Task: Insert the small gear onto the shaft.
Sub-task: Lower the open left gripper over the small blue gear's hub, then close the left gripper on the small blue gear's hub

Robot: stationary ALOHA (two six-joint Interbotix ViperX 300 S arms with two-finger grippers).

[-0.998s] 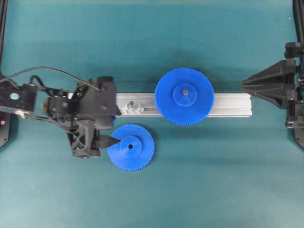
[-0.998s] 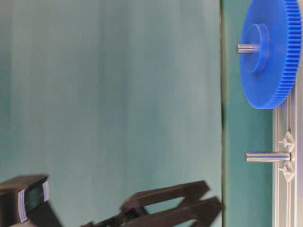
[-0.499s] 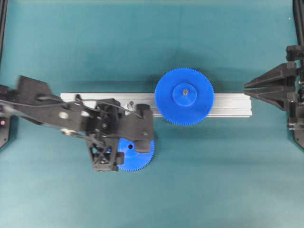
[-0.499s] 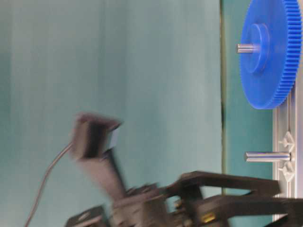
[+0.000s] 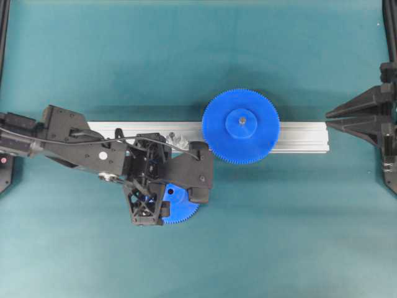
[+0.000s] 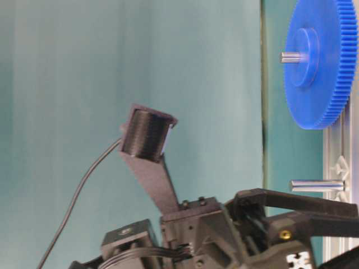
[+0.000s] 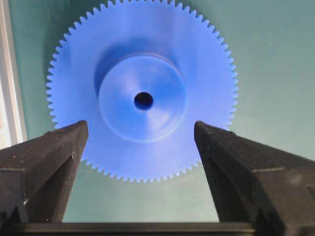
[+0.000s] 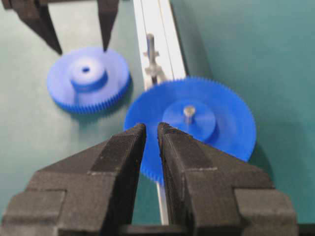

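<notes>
A: Item one, the small gear?

B: Small gear (image 7: 142, 98), blue plastic, finely toothed, raised round hub with a dark centre hole. It lies flat on the teal table (image 5: 279, 236), just in front of the aluminium bar (image 5: 298, 136) in the overhead view, mostly hidden there under the left arm; only its centre hole, part of the hub and its lower right part show (image 5: 183, 208).

A: Item two, the left gripper?

B: Left gripper (image 7: 140, 132), black, fingers spread wide. In its wrist view one fingertip (image 7: 74, 135) sits to each side of the hub, above the gear's toothed face. Whether the tips touch the gear cannot be told.

A: Item three, the shaft?

B: Shaft (image 6: 317, 185), thin grey metal pin, standing upright from a silvery faceted base on the bar. It is bare. In the right wrist view it (image 8: 150, 46) rises between the small gear and the large gear (image 8: 189, 125).

A: Item four, the large gear?

B: Blue, seated on the bar over its own pin, whose tip pokes out of the hub (image 5: 242, 121).

A: Item five, the right gripper?

B: Right gripper (image 8: 151, 129), black, at the right edge of the overhead view, well apart from both gears. Fingers nearly together, a narrow slit between them, holding nothing.
</notes>
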